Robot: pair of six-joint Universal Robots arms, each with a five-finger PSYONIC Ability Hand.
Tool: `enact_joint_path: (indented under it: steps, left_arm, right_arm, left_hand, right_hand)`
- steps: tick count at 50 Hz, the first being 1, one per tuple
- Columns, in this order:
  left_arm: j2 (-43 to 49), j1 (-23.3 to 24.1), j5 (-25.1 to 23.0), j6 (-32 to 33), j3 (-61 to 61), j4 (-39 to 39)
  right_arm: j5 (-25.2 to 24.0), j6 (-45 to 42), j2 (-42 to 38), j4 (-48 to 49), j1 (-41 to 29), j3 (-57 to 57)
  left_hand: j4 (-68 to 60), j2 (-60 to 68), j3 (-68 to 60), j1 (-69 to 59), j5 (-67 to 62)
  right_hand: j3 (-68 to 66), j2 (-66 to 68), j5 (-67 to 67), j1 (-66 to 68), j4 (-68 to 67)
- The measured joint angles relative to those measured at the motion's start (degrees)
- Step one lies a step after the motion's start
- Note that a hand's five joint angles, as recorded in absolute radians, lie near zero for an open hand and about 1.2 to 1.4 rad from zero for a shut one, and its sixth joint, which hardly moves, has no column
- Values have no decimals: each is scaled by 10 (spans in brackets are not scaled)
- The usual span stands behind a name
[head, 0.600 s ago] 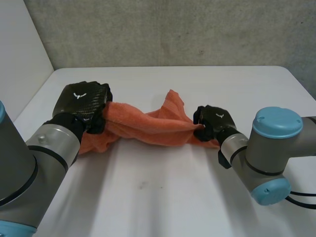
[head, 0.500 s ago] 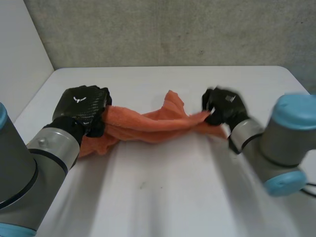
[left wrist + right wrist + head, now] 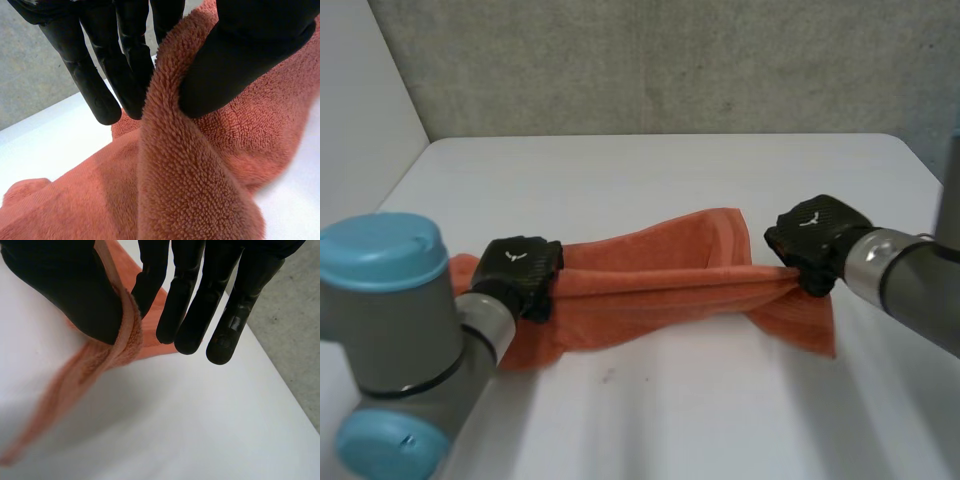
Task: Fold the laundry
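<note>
Towel (image 3: 650,290), orange terry, stretches as a taut, bunched band low over the white table (image 3: 650,170) between both hands, with its loose corners drooping at each end. The left hand (image 3: 520,275) pinches one end between thumb and fingers. The right hand (image 3: 815,232) clamps the opposite hem the same way.
</note>
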State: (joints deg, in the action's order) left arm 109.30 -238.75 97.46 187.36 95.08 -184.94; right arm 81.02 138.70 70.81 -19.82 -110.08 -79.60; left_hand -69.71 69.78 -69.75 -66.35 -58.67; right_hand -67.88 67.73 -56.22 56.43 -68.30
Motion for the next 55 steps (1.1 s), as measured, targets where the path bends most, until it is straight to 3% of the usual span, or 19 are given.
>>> enact_joint_path:
  steps: [9, 12, 19, 23, 26, 33, 42, 43, 46, 49, 51, 52, 54, 55]
  left_arm:
    - [63, -12, 0, 4, -135, -35]
    - [70, -22, 1, 12, -221, -103]
    - [19, -58, 4, 66, -271, -309]
    - [-16, -72, 7, 93, -237, -393]
    - [-31, -74, 9, 101, -190, -412]
    - [-44, -65, 20, 102, -51, -392]
    - [-14, 7, 70, 98, 84, -333]
    - [2, 34, 90, 97, 107, -300]
    - [8, 47, 100, 95, 113, -277]
    - [13, 74, 127, 71, 112, -176]
    - [11, 86, 137, 52, 107, -121]
    - [11, 86, 137, 52, 107, -121]
    - [4, 100, 144, 24, 95, -51]
    - [2, 103, 145, 18, 92, -37]
  right_arm:
    - [47, 8, -115, 117, -23, 140]
    - [83, 10, -142, 223, -30, 243]
    - [104, 18, -89, 406, -31, 298]
    - [104, 24, -55, 452, -30, 271]
    - [102, 28, -36, 455, -29, 227]
    - [89, 38, -18, 406, -25, 96]
    - [63, 46, -23, 358, -21, -60]
    - [60, 47, -32, 352, -20, -91]
    - [58, 48, -36, 350, -18, -105]
    - [57, 47, -42, 349, 3, -134]
    - [57, 47, -43, 349, 15, -142]
    - [57, 47, -43, 349, 15, -142]
    - [56, 46, -43, 350, 28, -148]
    - [56, 46, -44, 350, 30, -149]
  left_hand:
    - [0, 0, 0, 0, 0]
    - [0, 0, 0, 0, 0]
    - [0, 0, 0, 0, 0]
    - [0, 0, 0, 0, 0]
    - [0, 0, 0, 0, 0]
    - [0, 0, 0, 0, 0]
    - [0, 0, 0, 0, -3]
    - [0, 0, 0, 0, -3]
    - [0, 0, 0, 0, -3]
    - [27, -27, 27, 1, 12]
    - [138, -139, 138, 123, 125]
    - [138, -139, 138, 123, 125]
    - [357, -364, 356, 335, 349]
    - [390, -402, 401, 367, 380]
  right_hand:
    - [0, 0, 0, 0, 0]
    - [0, 0, 0, 0, 0]
    - [0, 0, 0, 0, 0]
    - [0, 0, 0, 0, 0]
    - [0, 0, 0, 0, 0]
    - [0, 0, 0, 0, 0]
    - [-1, 0, -4, 0, 0]
    - [-1, 0, -4, 0, 0]
    - [-1, 0, -4, 0, 0]
    - [-1, 0, -4, 0, 0]
    - [-1, 0, -4, 0, 0]
    - [-1, 0, -4, 0, 0]
    - [-1, 0, -4, 0, 0]
    - [-1, 0, -4, 0, 0]
